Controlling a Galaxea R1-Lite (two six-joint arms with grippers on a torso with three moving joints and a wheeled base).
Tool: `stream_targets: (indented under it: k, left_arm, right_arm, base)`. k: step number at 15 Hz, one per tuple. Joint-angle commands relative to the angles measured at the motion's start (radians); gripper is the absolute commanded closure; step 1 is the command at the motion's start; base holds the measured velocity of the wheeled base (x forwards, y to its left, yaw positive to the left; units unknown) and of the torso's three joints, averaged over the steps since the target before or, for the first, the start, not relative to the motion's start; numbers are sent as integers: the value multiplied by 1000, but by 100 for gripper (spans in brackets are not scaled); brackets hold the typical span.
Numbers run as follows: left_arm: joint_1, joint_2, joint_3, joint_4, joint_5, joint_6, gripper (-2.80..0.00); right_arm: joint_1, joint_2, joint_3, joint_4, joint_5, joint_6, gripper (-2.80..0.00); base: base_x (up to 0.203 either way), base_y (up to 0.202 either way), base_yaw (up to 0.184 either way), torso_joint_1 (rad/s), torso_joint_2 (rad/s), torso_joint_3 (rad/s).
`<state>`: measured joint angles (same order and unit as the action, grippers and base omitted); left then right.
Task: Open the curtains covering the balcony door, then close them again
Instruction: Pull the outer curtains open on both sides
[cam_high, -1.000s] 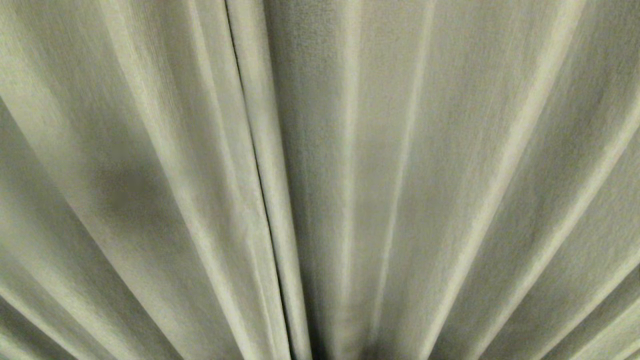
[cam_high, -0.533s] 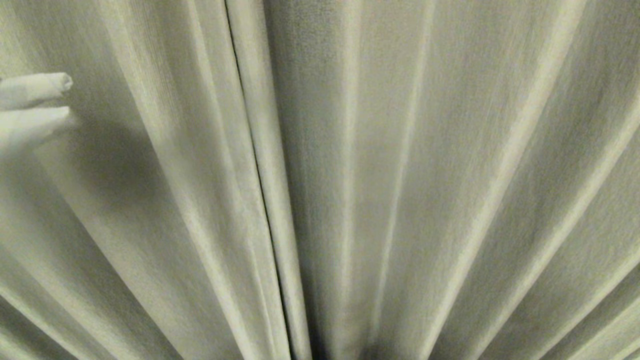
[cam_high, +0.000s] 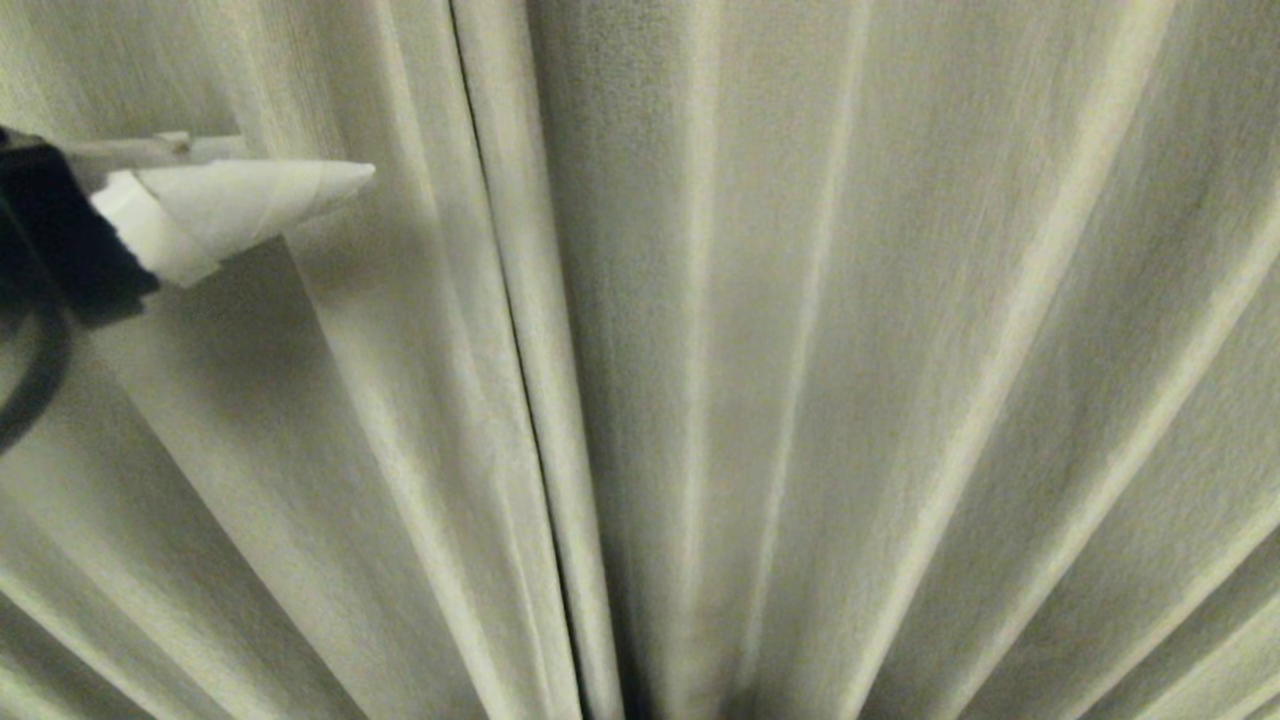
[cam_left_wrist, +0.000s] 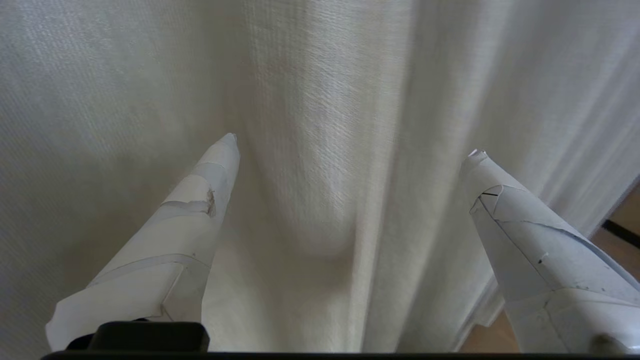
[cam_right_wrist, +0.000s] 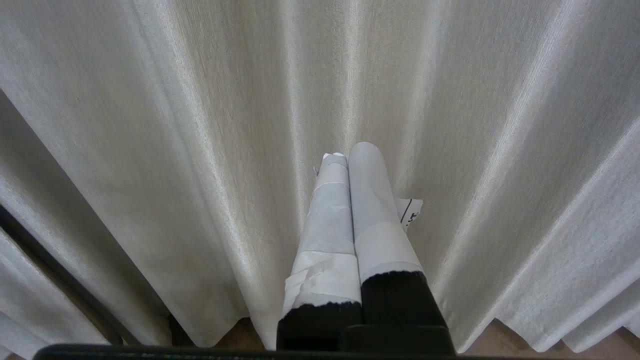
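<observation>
The curtains (cam_high: 760, 360) hang drawn together and fill the whole head view in long pleats, with a dark seam (cam_high: 510, 330) running down where two panels meet, left of centre. The left gripper (cam_high: 300, 170) reaches in from the left edge, level, its tips pointing toward that seam and well short of it. In the left wrist view its two fingers (cam_left_wrist: 200, 200) stand wide apart with a fold of fabric between them; they seem not to touch it. The right gripper (cam_right_wrist: 347, 150) hangs low before the curtains, fingers pressed together, holding nothing.
</observation>
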<state>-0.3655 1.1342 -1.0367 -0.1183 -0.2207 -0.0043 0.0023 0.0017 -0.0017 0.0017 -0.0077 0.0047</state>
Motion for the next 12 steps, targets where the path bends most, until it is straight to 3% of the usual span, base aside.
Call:
stream_targets:
  k: [1, 10, 12]
  left_arm:
    - [-3, 73, -29, -1, 33, 2, -280]
    - [-148, 344, -288, 1, 301, 7, -280]
    - [-173, 384, -319, 0, 393, 21, -280]
  right_arm:
    - [1, 0, 0, 0, 0, 0, 0]
    - [1, 0, 0, 0, 0, 0, 0]
    - [0, 0, 0, 0, 0, 0, 0]
  base:
    - [0, 0, 0, 0, 0, 0]
    - [0, 0, 0, 0, 0, 0]
    - [0, 0, 0, 0, 0, 0]
